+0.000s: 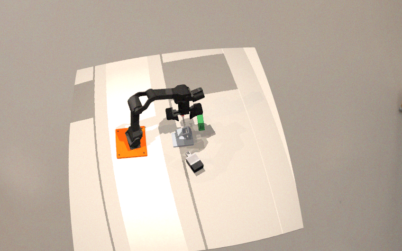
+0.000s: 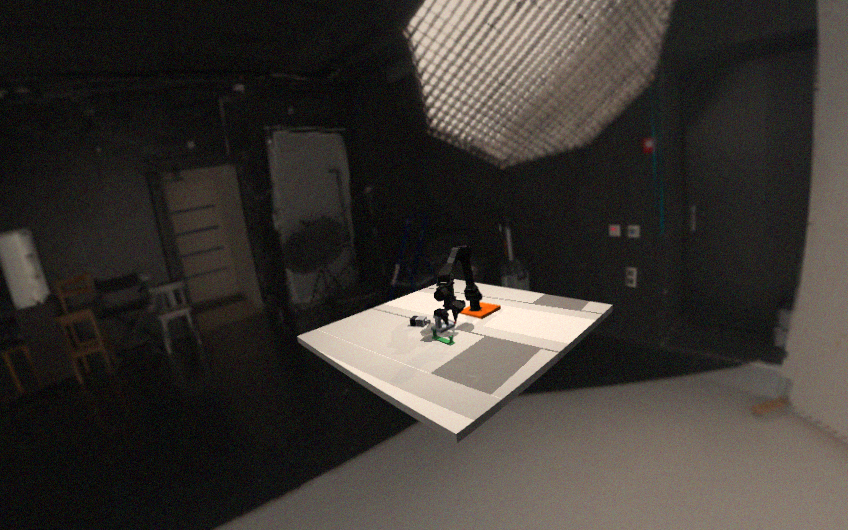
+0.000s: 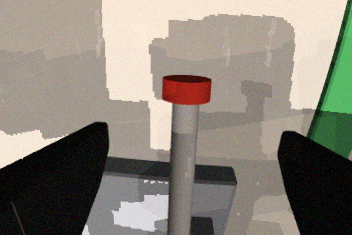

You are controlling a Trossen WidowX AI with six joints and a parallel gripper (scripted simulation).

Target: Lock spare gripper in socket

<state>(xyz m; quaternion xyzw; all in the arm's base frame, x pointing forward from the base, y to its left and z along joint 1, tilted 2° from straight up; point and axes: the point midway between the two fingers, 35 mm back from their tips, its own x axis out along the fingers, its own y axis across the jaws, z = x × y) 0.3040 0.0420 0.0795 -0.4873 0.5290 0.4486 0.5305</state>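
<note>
Your pincer (image 1: 183, 118) (image 3: 195, 139) stands well open, gripping nothing, around the red-capped pin (image 1: 183, 120) (image 3: 184, 146) stored at the mount's (image 1: 183, 144) (image 3: 135, 186) twelve o'clock, while the spare gripper (image 1: 194, 161) (image 2: 418, 321) lies undocked at its five o'clock, so pulling, docking and locking all remain.

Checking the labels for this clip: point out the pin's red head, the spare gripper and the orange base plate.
Red head (image 3: 186, 91): wrist view, its side.
Spare gripper (image 1: 194, 161): top view, its body.
Orange base plate (image 1: 123, 150): top view, bare corner.

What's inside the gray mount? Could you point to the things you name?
The gray pin (image 1: 184, 121) (image 3: 183, 171) with the red head goes down toward the mount (image 1: 177, 144) (image 3: 220, 198). The pictures don't show its lower end.
</note>
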